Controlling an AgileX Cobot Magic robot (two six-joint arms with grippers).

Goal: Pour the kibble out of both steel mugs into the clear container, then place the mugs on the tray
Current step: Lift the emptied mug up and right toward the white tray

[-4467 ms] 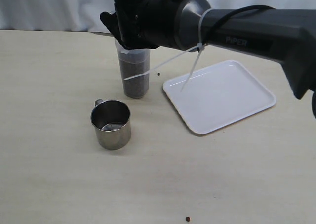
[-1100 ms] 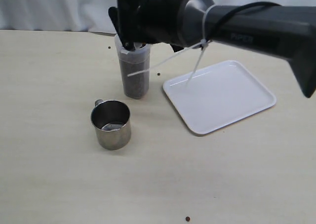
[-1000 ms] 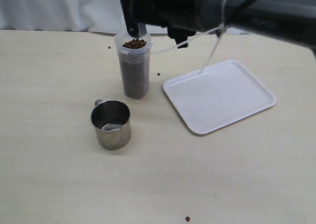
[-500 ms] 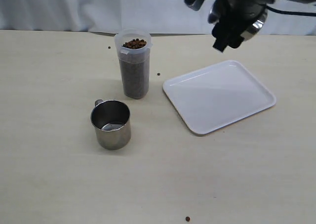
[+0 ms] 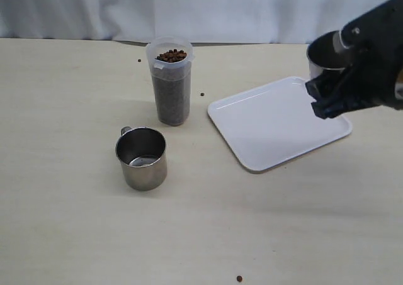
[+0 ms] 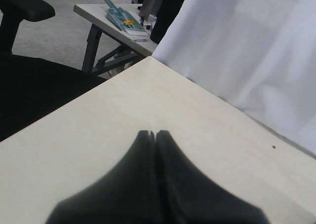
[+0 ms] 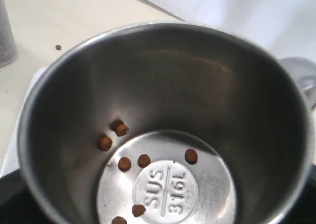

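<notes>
Two steel mugs show, well apart. The first mug (image 5: 141,158) stands upright on the worktop (image 5: 75,222) in front of the clear container (image 5: 170,90), its handle turned to the back left, away from that container; inside it we see only a shiny steel bottom. The container stands upright just left of the white tray (image 5: 271,131) and is filled with kibble (image 5: 171,56) to somewhat below its rim, where brown pellets show through the mouth. Three loose pellets lie on the worktop: one (image 5: 202,95) between container and tray, one (image 5: 140,61) behind the container to its left, one (image 5: 239,278) near the front edge.

The second mug (image 5: 326,51) sits mouth-up in the right tool (image 5: 329,96), whose black jaws clamp its sides. In the right wrist view a handful of pellets (image 7: 143,160) lie scattered on its stamped bottom, and a couple cling low on the wall. The right arm comes in from the right edge of the exterior view and carries the mug at the tray's far right end; we cannot tell whether it touches the tray.

The left tool (image 6: 156,135) shows only in its own wrist view, its two dark fingers pressed together and holding nothing, over a bare corner of the worktop beside a white curtain (image 6: 256,46).
</notes>
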